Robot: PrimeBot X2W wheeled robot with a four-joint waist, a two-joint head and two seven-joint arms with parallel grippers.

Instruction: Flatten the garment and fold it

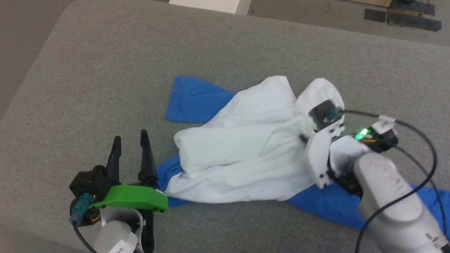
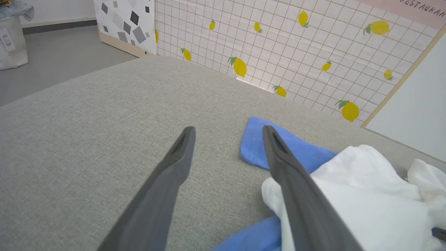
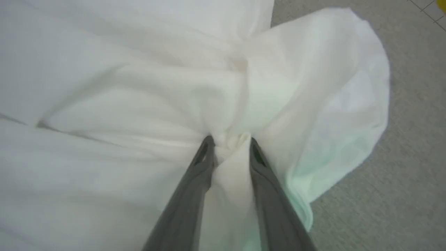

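1. The left jaws are wide apart and hold nothing. Bare grey worktop point(image 2: 87, 139) shows between the two dark fingers point(image 2: 174, 164).
2. The garment point(image 1: 246, 140) lies crumpled on the worktop, just to the right of the left jaws. Its white part bunches up beside the right finger.
3. One blue sleeve point(image 2: 278, 150) lies flat just past the tip of that right finger. It is close to the left jaws but not touching them.
4. The right jaws are squeezed on the garment. A bunch of white cloth sits between the fingers point(image 3: 195, 181), and creases run out from the tips.
5. More white cloth spreads out ahead and to the left of the right jaws. A loose puffy fold point(image 3: 341, 104) stands up to their right.
6. Another blue sleeve point(image 1: 334, 205) lies behind the right jaws, partly under the pale arm point(image 1: 386, 189).
7. A black cable point(image 1: 415, 140) loops over that arm, near a small green light point(image 1: 360, 134).
8. Far ahead of the left jaws, past the edge of the worktop, stands a wall with yellow lemons point(image 2: 296, 52).
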